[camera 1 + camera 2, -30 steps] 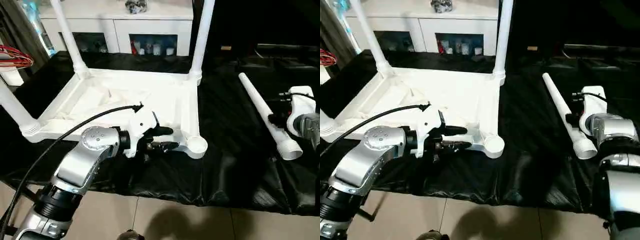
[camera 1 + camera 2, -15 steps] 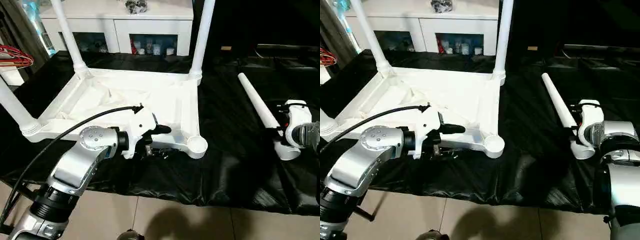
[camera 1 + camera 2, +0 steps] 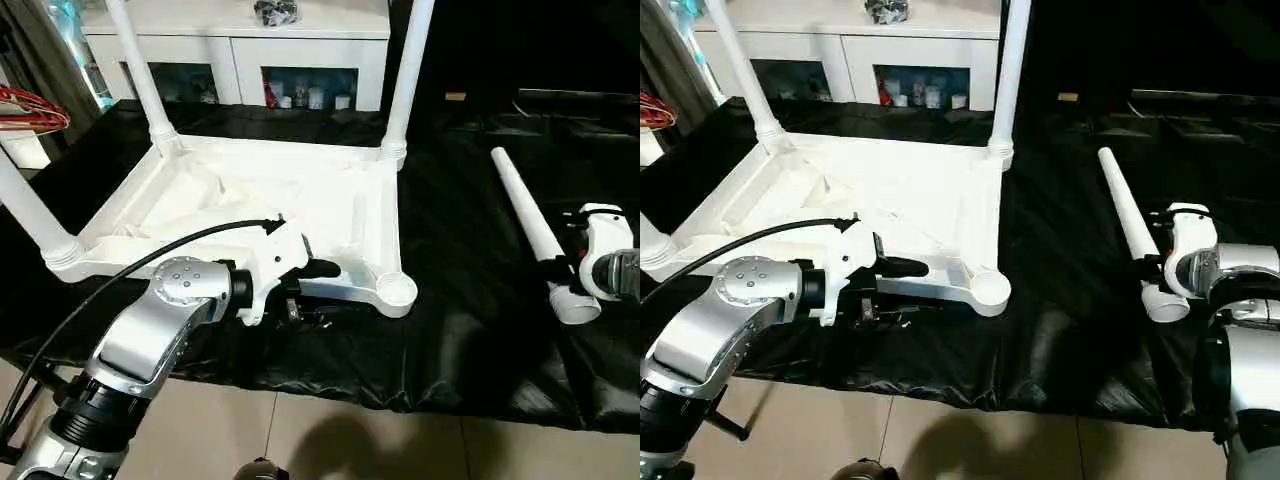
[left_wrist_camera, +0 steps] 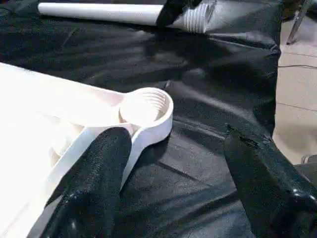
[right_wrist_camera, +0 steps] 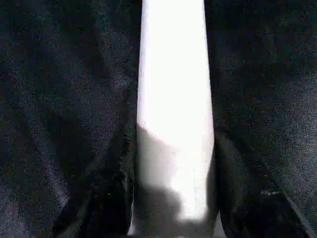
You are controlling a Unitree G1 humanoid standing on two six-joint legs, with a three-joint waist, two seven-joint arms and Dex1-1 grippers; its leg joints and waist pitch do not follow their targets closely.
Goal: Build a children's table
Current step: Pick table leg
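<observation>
Risk: my right end effector [image 5: 173, 208] straddles the loose leg [image 3: 535, 230] at frame right, grip unconfirmed, so it may roll; left end effector [image 4: 173, 198] released beside empty socket [image 4: 145, 106].

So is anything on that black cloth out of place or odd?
One leg lies flat on the black cloth, apart from the upside-down tabletop, whose near corner socket is empty. Three other legs stand in their sockets. Nothing looks broken.
</observation>
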